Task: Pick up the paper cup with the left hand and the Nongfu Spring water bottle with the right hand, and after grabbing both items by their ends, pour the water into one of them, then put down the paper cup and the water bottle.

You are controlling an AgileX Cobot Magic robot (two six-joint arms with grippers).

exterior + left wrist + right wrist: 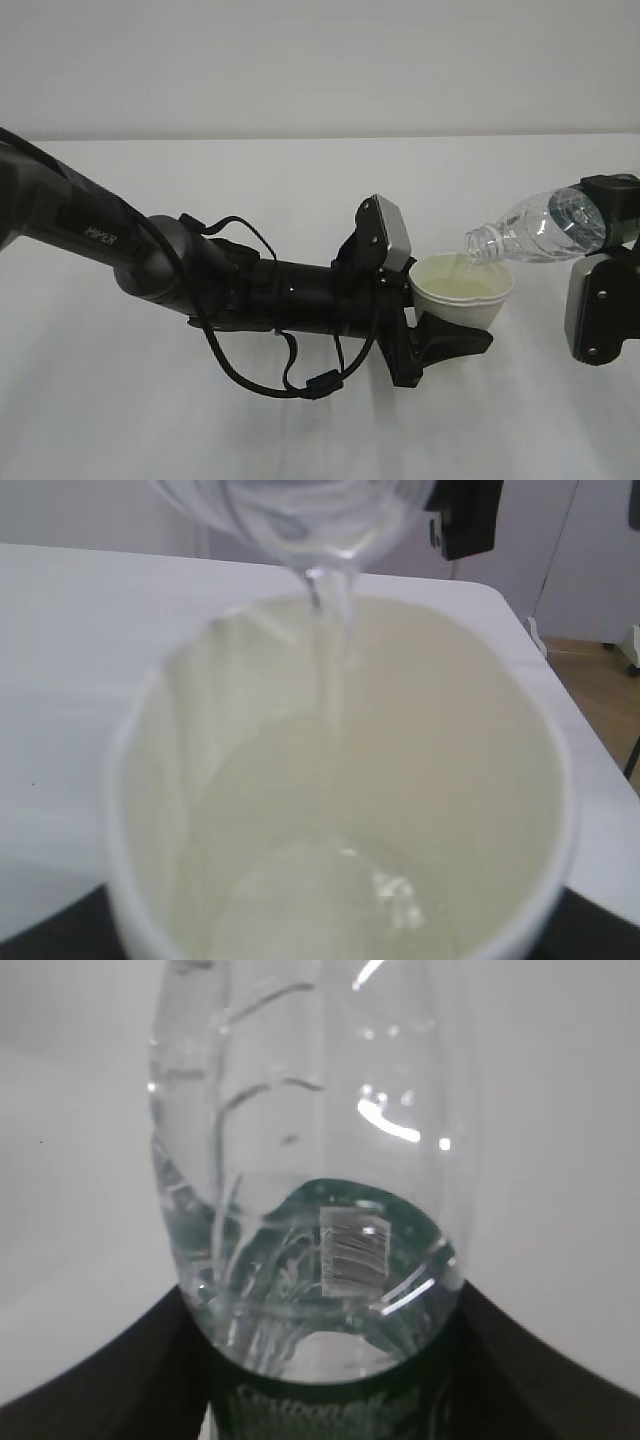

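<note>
Water (335, 650) falls in one thin clear stream from the uncapped mouth of the single Nongfu Spring water bottle (530, 228) into the one paper cup (462, 290), both held above the white counter (300, 180). The left tool (440, 335) grips the cup near its base, jaws partly spread around it, and the cup's rim is squeezed slightly oval. The right tool (608, 225) clamps the bottle's labelled lower end, jaws at about the same spread, with the bottle tipped nearly level and its neck just over the cup's rim. A shallow pool lies in the cup's bottom.
</note>
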